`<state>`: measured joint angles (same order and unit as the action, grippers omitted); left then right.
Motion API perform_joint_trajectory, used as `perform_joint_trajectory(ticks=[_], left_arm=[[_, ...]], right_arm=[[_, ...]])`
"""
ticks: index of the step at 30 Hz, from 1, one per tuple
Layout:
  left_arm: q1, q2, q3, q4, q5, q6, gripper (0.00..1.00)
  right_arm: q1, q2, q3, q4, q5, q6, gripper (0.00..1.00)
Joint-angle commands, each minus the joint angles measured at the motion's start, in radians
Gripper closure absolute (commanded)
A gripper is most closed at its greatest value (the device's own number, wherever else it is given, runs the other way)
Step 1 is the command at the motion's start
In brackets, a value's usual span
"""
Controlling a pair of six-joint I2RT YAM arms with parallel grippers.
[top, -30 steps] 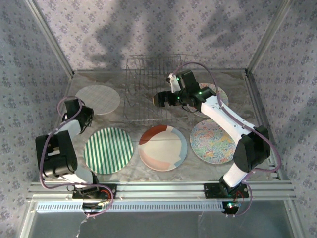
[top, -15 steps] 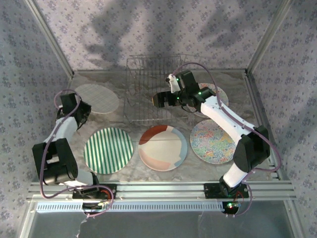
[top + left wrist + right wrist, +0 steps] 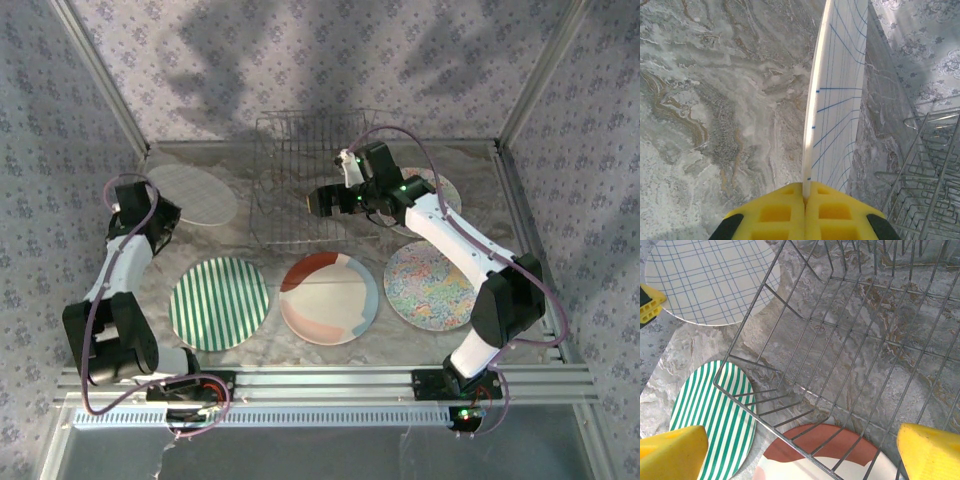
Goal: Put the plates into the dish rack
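My left gripper (image 3: 804,192) clenches the plate (image 3: 837,90), edge-on ahead; I should carry it upright, rightward to the rack (image 3: 920,190). My right gripper (image 3: 802,452) gapes, empty.

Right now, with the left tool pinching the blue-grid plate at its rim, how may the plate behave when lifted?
The blue-grid plate looks thin and its edge shows no sag, so it is probably stiff. Held by the left tool at one rim spot only, it may swing or slip.
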<state>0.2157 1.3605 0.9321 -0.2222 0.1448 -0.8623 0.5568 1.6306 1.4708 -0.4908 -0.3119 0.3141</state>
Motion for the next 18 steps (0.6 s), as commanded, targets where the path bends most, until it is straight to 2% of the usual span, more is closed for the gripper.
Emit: perform_joint_trajectory(ticks=[1, 11, 18], left_arm=[[-0.001, -0.060, 0.060, 0.018, 0.011, 0.036, 1.00], [-0.001, -0.147, 0.105, -0.035, 0.011, 0.065, 1.00], [-0.001, -0.218, 0.145, -0.058, 0.033, 0.069, 1.00]], right_arm=[[0.000, -0.007, 0.033, -0.006, -0.018, -0.012, 0.01], [-0.021, 0.004, 0.064, -0.014, -0.059, -0.019, 0.01], [-0.074, 0.003, 0.081, 0.001, -0.183, -0.031, 0.00]])
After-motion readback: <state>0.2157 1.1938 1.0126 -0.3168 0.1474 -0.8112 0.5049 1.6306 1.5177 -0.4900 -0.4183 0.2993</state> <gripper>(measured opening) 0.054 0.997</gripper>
